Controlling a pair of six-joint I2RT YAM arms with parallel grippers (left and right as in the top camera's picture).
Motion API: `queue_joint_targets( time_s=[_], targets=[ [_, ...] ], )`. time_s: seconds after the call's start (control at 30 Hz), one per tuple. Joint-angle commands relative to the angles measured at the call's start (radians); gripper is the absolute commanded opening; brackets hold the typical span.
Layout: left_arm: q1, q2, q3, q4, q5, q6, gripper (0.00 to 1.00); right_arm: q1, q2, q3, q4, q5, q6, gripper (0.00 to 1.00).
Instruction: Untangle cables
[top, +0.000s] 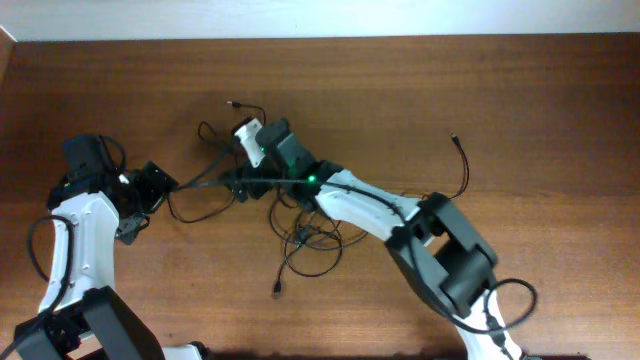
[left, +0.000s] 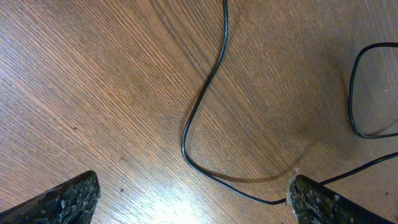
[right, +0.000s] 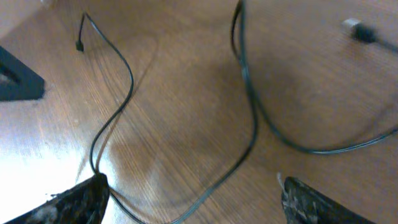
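Observation:
The cables lie in a loose black tangle at mid-table, with strands running left and right and a plug at the front. My left gripper stands open at the left, over one curved strand that runs up to its right finger. In the left wrist view nothing sits between the fingers of the left gripper. My right gripper is open above the tangle's left part. A strand crosses the gap of the right gripper on the table, ungripped.
A thin cord ending in a small plug lies to the left in the right wrist view, and a light connector to the upper right. One loose cable end reaches out right. The wooden table ends at the back wall.

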Motion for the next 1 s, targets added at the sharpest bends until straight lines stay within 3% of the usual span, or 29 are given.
queue_joint_targets(
  time_s=[0.0,0.27,0.33,0.73,0.97],
  targets=[
    [0.000,0.006,-0.006,0.003,0.022,-0.013,0.99,0.017,0.069,0.007,0.033,0.096,0.025,0.88],
    [0.000,0.006,-0.006,0.006,0.023,-0.013,0.99,0.017,0.087,0.007,0.036,0.101,0.035,0.90],
    [-0.001,0.006,-0.006,0.006,0.023,-0.013,0.99,0.009,0.071,0.007,0.039,0.098,0.111,0.93],
    [-0.001,0.006,-0.006,0.014,0.025,-0.012,0.99,-0.048,0.044,0.008,0.048,-0.085,0.170,0.92],
    [-0.001,0.006,-0.006,0.014,0.041,-0.012,0.99,-0.026,0.061,0.008,0.071,0.016,0.170,0.93]
  ],
)
